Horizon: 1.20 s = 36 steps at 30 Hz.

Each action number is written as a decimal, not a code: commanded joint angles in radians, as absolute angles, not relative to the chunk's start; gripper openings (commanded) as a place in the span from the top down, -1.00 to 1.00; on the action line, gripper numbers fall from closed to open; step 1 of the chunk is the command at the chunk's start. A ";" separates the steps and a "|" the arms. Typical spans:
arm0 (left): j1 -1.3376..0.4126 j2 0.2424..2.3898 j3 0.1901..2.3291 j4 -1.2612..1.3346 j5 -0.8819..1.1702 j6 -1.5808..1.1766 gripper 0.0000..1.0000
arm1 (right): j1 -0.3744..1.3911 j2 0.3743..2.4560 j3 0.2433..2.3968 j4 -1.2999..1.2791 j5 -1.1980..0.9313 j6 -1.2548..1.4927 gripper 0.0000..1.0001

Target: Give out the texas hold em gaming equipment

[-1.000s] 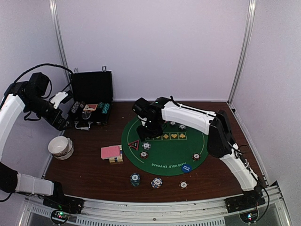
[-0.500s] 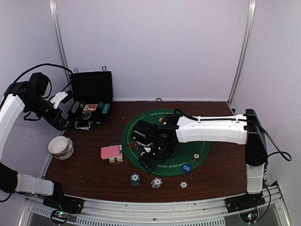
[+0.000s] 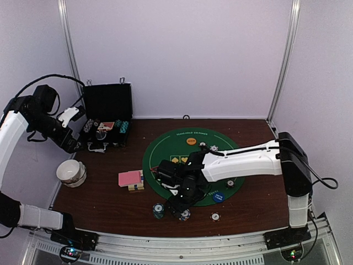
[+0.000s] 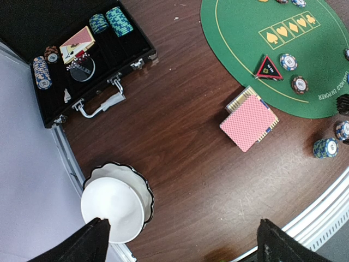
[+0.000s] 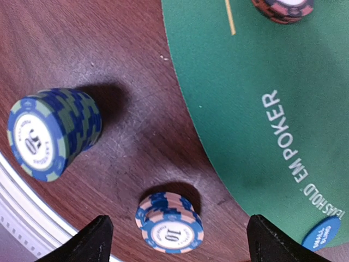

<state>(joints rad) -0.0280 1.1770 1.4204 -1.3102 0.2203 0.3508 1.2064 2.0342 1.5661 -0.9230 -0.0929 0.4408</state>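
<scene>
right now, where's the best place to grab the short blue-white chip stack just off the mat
Pinch the blue-white chip stack across its striped rim, coming straight down: it sits flat on the table, face up, sides clear of the taller stack.

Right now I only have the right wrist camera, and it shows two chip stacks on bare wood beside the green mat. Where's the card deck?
Observer: The pink-backed card deck lies on the wooden tabletop, just off the green mat's left edge and outside your view.
Operator: Is the left arm near it?
Observer: No. The left gripper hangs open and empty far to the left, near the open black case.
Operator: Anything in that case?
Observer: Yes, two teal chip stacks, among other pieces.
</scene>
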 commanded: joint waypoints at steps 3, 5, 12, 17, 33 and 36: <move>-0.029 1.164 1.448 -1.308 0.215 0.366 -0.95 | 1.214 2.092 1.550 -0.888 -0.134 0.424 -0.76; -0.029 1.163 1.446 -1.307 0.215 0.366 -0.95 | 1.215 2.100 1.546 -0.884 -0.133 0.422 -0.77; -0.029 1.164 1.447 -1.306 0.217 0.365 -0.95 | 1.215 2.115 1.534 -0.878 -0.133 0.422 -0.69; -0.029 1.169 1.450 -1.306 0.220 0.363 -0.95 | 1.215 2.114 1.529 -0.879 -0.137 0.426 -0.45; -0.029 1.176 1.459 -1.306 0.224 0.362 -0.95 | 1.219 2.082 1.578 -0.939 -0.143 0.417 0.07; -0.029 1.177 1.459 -1.307 0.224 0.362 -0.95 | 1.224 2.082 1.593 -0.955 -0.143 0.414 0.12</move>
